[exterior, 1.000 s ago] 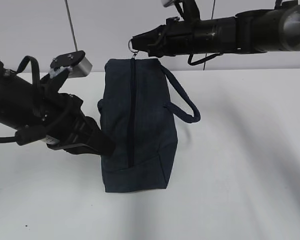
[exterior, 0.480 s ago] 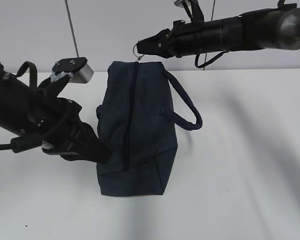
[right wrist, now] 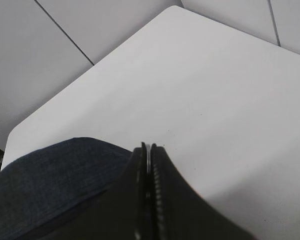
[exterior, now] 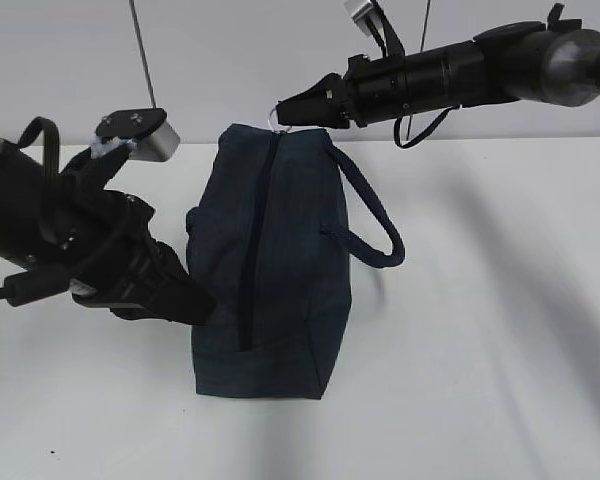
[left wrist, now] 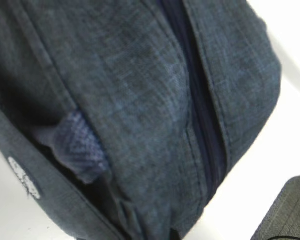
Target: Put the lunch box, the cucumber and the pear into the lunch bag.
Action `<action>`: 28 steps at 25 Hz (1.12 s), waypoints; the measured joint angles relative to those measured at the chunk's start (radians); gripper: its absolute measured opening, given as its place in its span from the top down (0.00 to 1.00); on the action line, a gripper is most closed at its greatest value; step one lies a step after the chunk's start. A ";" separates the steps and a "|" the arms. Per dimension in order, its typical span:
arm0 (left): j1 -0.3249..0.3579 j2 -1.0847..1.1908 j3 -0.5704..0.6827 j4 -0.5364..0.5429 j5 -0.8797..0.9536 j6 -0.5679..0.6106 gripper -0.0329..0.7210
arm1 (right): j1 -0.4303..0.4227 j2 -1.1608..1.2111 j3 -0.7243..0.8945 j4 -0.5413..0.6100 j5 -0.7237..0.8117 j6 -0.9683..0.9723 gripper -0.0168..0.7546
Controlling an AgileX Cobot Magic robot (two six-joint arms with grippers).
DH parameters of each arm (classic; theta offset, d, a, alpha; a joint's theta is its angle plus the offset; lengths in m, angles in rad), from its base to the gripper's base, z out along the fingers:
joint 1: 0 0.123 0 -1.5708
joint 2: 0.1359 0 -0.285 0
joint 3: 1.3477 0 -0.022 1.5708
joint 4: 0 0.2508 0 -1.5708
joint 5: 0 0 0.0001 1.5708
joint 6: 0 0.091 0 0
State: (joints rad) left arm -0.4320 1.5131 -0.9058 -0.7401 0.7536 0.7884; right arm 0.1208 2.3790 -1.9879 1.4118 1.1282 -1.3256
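right gripper (exterior: 285, 111) reaches in level, pinched on the ring pull (exterior: 278, 112) atop the lunch bag (exterior: 270, 270); left gripper (exterior: 202, 305) (fingertips hidden) closed against the bag's side on the table (exterior: 480, 350).

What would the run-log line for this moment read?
lunch bag: zipped shut, on table | right gripper: shut on ring pull at bag's far end | left gripper: shut, against bag's left side | food, box: unseen

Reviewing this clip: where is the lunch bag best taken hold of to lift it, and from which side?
Probably the padded handle: it loops clear of the lunch bag on its right side, over bare table, leaving a gap for a finger. Come from the right, as a judgement.
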 joint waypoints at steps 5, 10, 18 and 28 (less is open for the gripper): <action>0.046 -0.070 0.001 0.015 0.024 -0.039 0.80 | 0.000 0.002 -0.008 -0.002 0.005 0.009 0.97; 0.097 -0.131 0.001 0.010 0.036 -0.054 0.55 | 0.000 0.002 -0.008 -0.003 0.007 0.016 0.97; 0.115 -0.153 -0.072 -0.119 -0.153 -0.055 0.48 | 0.000 0.003 -0.008 -0.004 0.009 0.023 0.97; 0.116 0.059 -0.246 -0.167 -0.229 -0.055 0.48 | 0.000 0.003 -0.008 -0.004 0.011 0.024 0.97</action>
State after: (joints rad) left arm -0.3163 1.5717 -1.1519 -0.9067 0.5241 0.7332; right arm 0.1208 2.3824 -1.9958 1.4075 1.1395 -1.3019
